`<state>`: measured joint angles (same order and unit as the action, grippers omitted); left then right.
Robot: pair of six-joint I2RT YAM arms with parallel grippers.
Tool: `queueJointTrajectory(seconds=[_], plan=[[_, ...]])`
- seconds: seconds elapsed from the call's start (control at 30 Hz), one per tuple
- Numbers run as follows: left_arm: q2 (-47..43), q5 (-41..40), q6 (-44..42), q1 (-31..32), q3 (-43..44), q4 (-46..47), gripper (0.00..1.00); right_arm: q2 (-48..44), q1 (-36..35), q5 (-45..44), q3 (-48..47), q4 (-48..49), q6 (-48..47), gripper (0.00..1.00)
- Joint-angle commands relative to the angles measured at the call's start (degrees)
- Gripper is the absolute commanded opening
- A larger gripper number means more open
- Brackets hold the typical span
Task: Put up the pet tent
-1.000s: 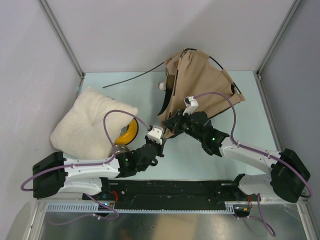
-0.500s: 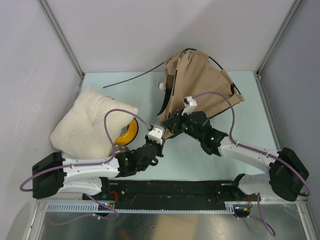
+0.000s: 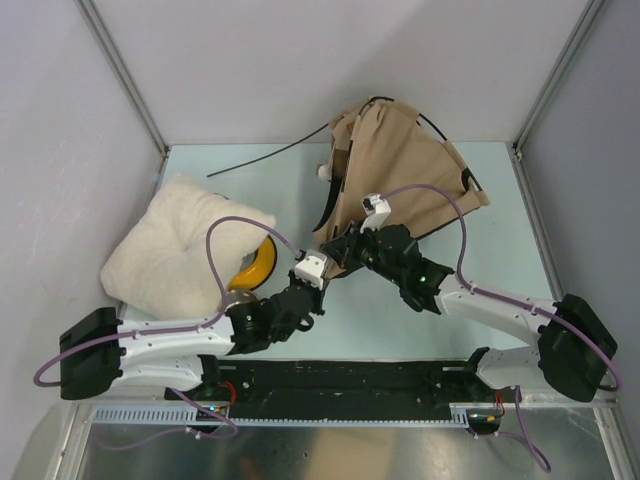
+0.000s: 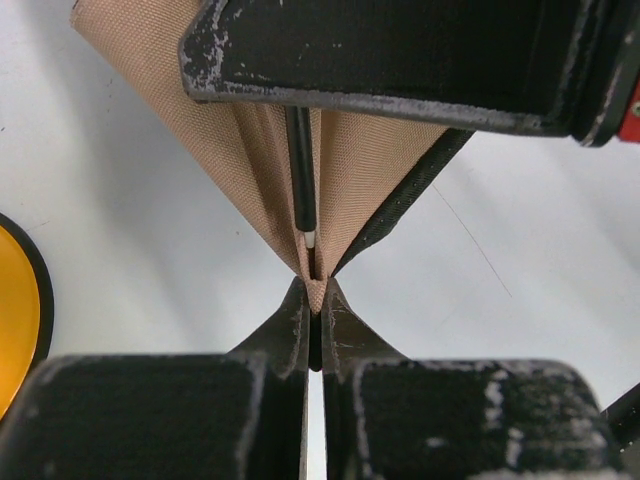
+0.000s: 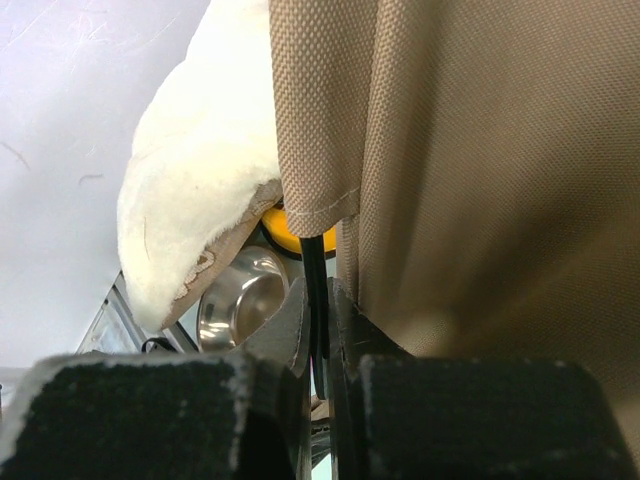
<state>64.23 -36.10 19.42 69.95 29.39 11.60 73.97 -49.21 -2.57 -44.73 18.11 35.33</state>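
Pet tent (image 3: 405, 165) sits at the far middle-right of the bench (image 3: 250, 195), a slumped heap of tan fabric leaning toward the back wall, not standing in shape. Its near corner trails down toward the arms. Left gripper (image 4: 315, 322): fingers (image 4: 290, 325) pressed together on the very tip of that fabric corner, pinching it. Just above the pinch a black pole (image 4: 301, 165) with a pale tip lies in the fold of the cloth, its end just short of the fingertips. Right gripper (image 5: 318, 305): fingers narrow, nipped on the same thin pole where it comes out below a hemmed edge of the tent. In the top view the two grippers meet at the tent's near corner, close beside each other. A thin pole (image 3: 270, 153) sticks out to the left from the tent's far left edge, joined to it. Cream pillow (image 3: 175, 245) lies at the left side, partly over the yellow bowl holder (image 3: 253, 268). The right wrist view shows a steel bowl (image 5: 240, 300) under the pillow's edge.
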Motion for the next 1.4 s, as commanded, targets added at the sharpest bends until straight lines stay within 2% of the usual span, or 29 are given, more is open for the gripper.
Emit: queueJointTrajectory(seconds=[0.0,0.47,0.87,1.37], plan=[[-1.3,9.3,-1.0,1.3,-1.5,-14.7,0.0,-0.1,2.6,-16.1,-2.9,13.9,-1.2,0.0],[-3.4,11.1,-0.9,-1.5,-1.5,-15.6,0.0,-2.9,-1.3,-15.8,-0.9,11.3,-1.2,0.0],[-4.8,11.4,0.0,-2.4,-2.6,-15.9,0.0,-4.6,-0.3,-17.8,0.8,9.9,-2.0,0.0],[-5.6,13.9,-0.1,-3.1,-0.8,-16.3,0.0,-1.7,-3.7,-18.5,2.9,13.2,-6.3,0.0]])
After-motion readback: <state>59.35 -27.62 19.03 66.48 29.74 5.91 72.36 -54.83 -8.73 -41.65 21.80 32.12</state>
